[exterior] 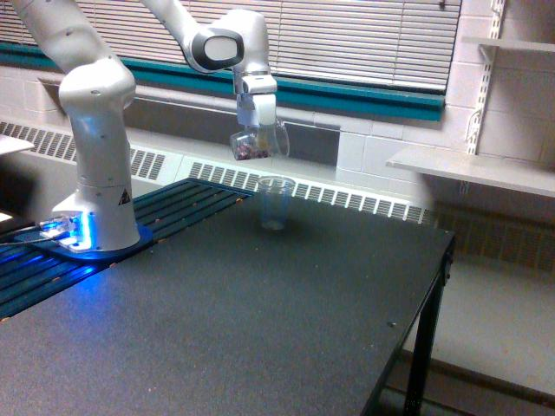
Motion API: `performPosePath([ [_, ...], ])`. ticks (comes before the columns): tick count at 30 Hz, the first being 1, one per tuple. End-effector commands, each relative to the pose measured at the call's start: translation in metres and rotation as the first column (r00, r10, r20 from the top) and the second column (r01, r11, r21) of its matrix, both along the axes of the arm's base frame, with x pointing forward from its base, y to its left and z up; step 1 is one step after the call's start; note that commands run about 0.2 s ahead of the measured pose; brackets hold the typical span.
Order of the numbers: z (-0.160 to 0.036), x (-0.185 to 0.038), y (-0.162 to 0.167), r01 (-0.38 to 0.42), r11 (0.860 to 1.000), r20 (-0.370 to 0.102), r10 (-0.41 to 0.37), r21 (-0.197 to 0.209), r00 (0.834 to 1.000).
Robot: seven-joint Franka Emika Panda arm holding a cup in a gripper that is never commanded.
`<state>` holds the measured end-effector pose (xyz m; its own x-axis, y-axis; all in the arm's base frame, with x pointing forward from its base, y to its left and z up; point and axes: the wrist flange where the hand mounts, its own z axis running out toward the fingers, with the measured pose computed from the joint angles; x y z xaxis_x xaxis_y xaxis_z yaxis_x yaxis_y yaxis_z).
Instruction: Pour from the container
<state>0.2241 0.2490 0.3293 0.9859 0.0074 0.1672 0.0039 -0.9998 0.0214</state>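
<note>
The gripper (257, 132) points nearly sideways and is closed on the container (253, 144), a small clear vessel held in the air and tipped over toward the exterior view's left, with some dark, reddish bits visible inside it. The fingers themselves are hard to make out against the clear plastic, but the vessel hangs directly from them. The container sits above and slightly to the exterior view's left of 1 taller clear plastic cup (276, 203), which stands upright on the black table (260, 329) and is well apart from the held vessel, with open air between the 2. Above the gripper, the white arm (217, 48) bends at a rounded joint and runs back to its thick white base column (97, 147), which stands on a round mount glowing blue at the exterior view's left edge of the table. Behind the scene run a wall heater grille (347, 198), a teal band under window blinds (373, 35), and a grey shelf (473, 169) at the exterior view's right.
</note>
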Motion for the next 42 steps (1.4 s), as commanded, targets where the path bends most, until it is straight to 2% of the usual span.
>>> performPosePath([
  [1,-0.014,-0.009,0.002,0.006,1.000,-0.041,-0.007,-0.029,0.999],
  [15,-0.035,-0.018,0.005,-0.016,0.997,-0.114,0.007,-0.078,0.993],
  [27,-0.032,0.000,0.019,-0.064,0.990,-0.135,0.047,-0.129,0.990],
  [33,-0.034,0.006,0.026,-0.097,0.982,-0.158,0.071,-0.164,0.985],
  [42,-0.040,0.010,0.033,-0.132,0.972,-0.193,0.095,-0.192,0.977],
])
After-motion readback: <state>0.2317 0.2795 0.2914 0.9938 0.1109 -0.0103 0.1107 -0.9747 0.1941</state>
